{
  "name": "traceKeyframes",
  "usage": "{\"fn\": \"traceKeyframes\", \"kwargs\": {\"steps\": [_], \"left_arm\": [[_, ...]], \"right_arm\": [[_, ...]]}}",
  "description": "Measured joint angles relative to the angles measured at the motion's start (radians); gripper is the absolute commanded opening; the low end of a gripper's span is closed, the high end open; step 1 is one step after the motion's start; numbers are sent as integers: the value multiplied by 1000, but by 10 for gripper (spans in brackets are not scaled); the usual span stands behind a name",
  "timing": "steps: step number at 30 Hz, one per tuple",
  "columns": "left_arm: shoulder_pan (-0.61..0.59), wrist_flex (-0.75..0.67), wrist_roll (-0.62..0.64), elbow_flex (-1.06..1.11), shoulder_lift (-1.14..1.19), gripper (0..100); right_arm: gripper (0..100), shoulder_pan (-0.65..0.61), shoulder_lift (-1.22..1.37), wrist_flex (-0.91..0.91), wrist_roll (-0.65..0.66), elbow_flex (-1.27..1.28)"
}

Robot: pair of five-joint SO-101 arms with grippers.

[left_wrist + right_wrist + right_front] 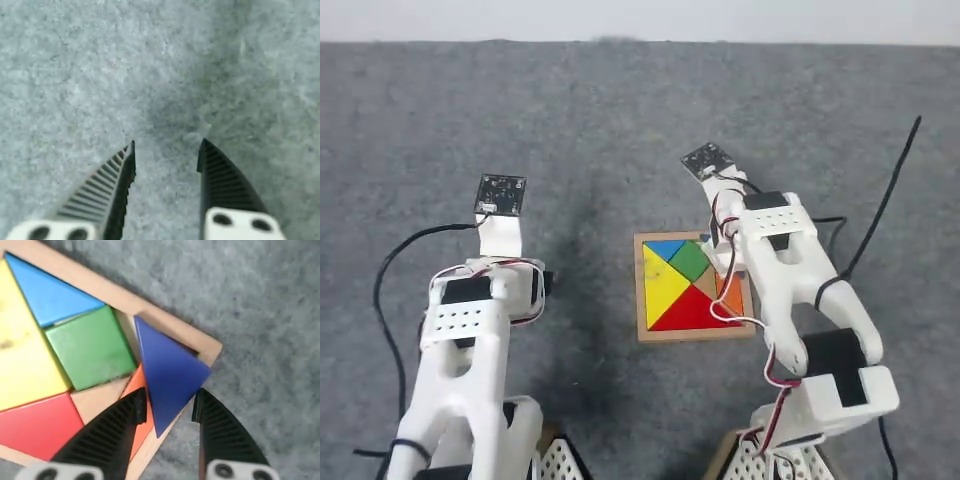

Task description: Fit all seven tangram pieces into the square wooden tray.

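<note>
The right gripper (167, 412) is closed on the narrow end of a dark blue triangle (167, 367), one finger pressed to each slanted edge. This triangle is held over one corner of the square wooden tray (165, 322), overlapping the rim there and not seated flat inside. Just beside it, within the tray, an orange piece (139, 382) is partly covered by the triangle and by one finger. Further in, a green square (90, 347) is seated, with a light blue triangle (50, 292) against the rim beside it, a large yellow triangle (22, 355) touching both, and a red triangle (37, 422) along the adjoining side. A small patch of bare tray floor is seen between the green, red and orange pieces. The left gripper (167, 150) is held with its fingers spread apart and nothing between them, above the grey mat (100, 60), well apart from the tray on its yellow-triangle side.
</note>
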Motion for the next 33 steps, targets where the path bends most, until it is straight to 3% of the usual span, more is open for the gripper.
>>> {"fn": "traceKeyframes", "kwargs": {"steps": [8,33], "left_arm": [[0,0,0,0,0,199],[6,0,0,0,0,199]], "right_arm": [[161,-60,0,0,15,0],[162,-8,37,-8,21,-58]]}}
